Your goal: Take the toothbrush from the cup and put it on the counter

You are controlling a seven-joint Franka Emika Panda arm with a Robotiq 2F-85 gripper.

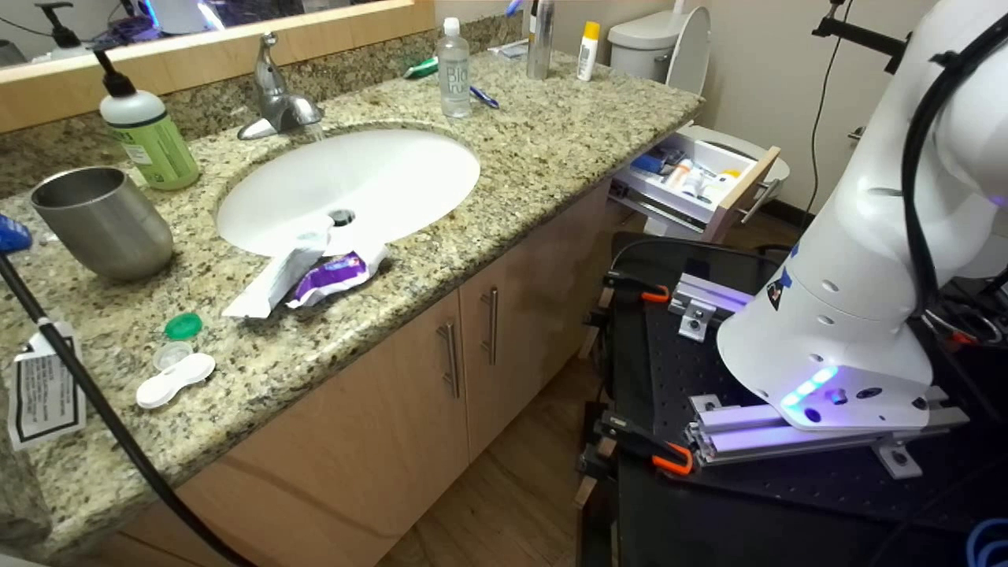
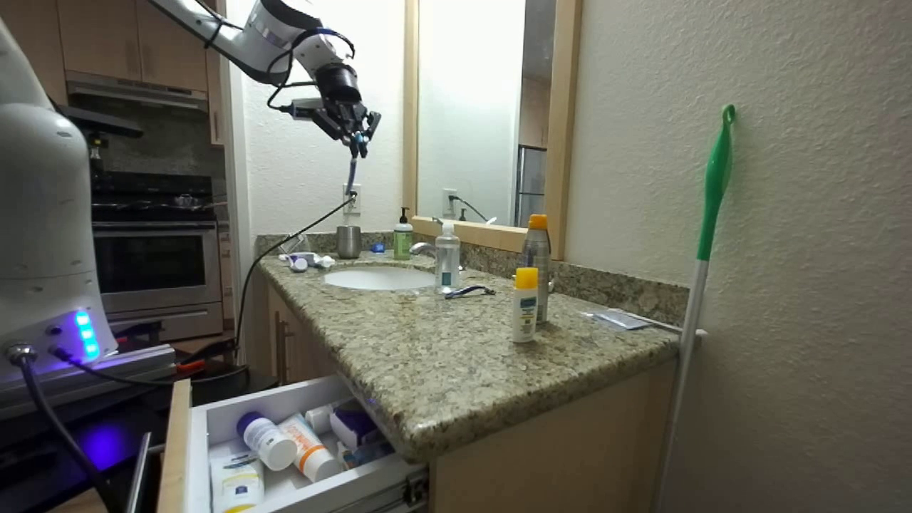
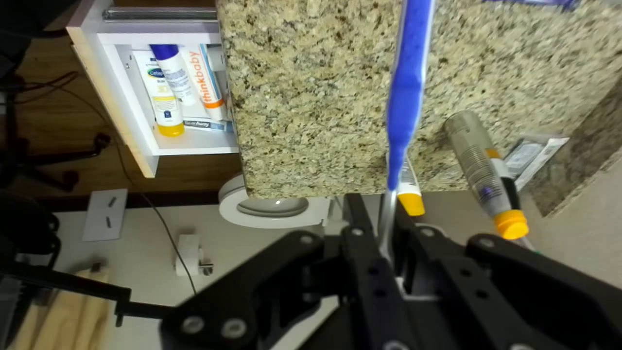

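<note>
My gripper (image 2: 358, 146) is high above the drawer end of the counter (image 2: 427, 349), away from the cup (image 2: 348, 242). It is shut on the toothbrush (image 2: 351, 176), which hangs tilted slightly below the fingers. In the wrist view the toothbrush (image 3: 406, 97) looks blue with a clear section between the fingers of the gripper (image 3: 376, 206). The part deep in the jaws is hidden. The grey metal cup (image 1: 102, 224) stands upright on the counter (image 1: 543, 118), with nothing sticking out. The gripper is out of view in that exterior view.
A sink (image 1: 370, 173) with a faucet (image 1: 276, 94) is in the counter. A green pump bottle (image 1: 153, 142) stands beside the cup. A clear bottle (image 2: 447, 260) and yellow-capped bottles (image 2: 525, 306) stand farther along. A black cord (image 1: 102, 402) crosses the counter's end. A drawer (image 2: 285, 491) is open.
</note>
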